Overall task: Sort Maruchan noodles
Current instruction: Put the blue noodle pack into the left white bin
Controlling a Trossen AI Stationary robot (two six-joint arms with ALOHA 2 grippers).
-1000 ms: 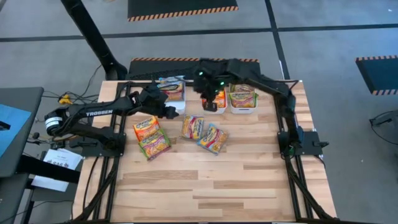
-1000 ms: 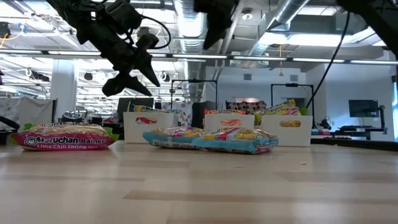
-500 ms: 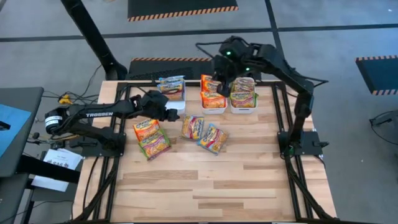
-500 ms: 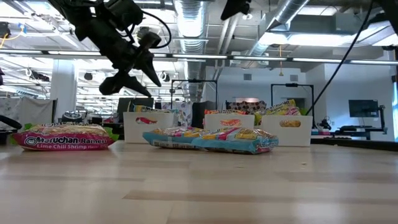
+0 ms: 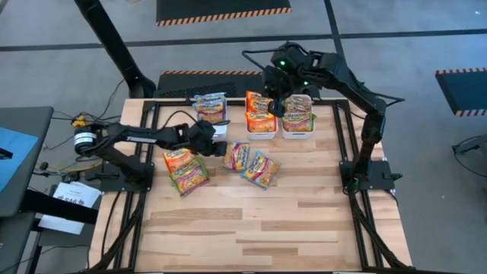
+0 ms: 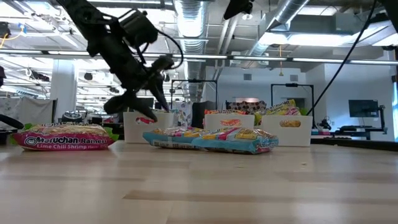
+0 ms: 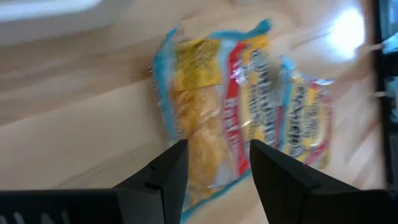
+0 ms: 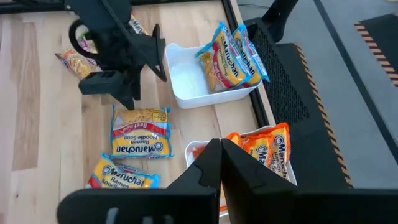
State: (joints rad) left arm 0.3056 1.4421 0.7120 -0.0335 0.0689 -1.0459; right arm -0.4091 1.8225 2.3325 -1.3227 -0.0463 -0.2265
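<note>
The left claw (image 5: 215, 139) has come down from beside the left white bin (image 5: 216, 125) toward the loose blue-edged Maruchan packets (image 5: 236, 154) in the middle of the counter (image 5: 266, 221). In the left wrist view its fingers (image 7: 168, 171) stand apart, empty, just over the nearer blue packet (image 7: 205, 124), which lies flat with a second blue-edged packet (image 7: 305, 124) overlapping its far side. That reads as the approach for the next pick, not yet a grip.

The right claw (image 5: 275, 97) has lifted clear of the middle bin (image 5: 261, 131) and now hangs high over the row of bins; its fingers (image 8: 214, 165) are pressed together with nothing between them. An orange packet (image 5: 259, 113) sits in that bin, so that drop looks done.

Where the noodles stand: two blue-edged packets lean in the left bin, orange ones fill the middle bin, and green-edged ones (image 5: 297, 114) stand in the right bin (image 5: 298, 133). Still loose on the counter are the two blue packets and, nearer the left arm's base, a green-edged lime chili shrimp packet and an orange one, overlapping.

The overlap of the two blue packets is the likely snag: closing on the near one may drag its neighbour. The left bin's wall sits just behind the left claw, leaving little room on that side.
</note>
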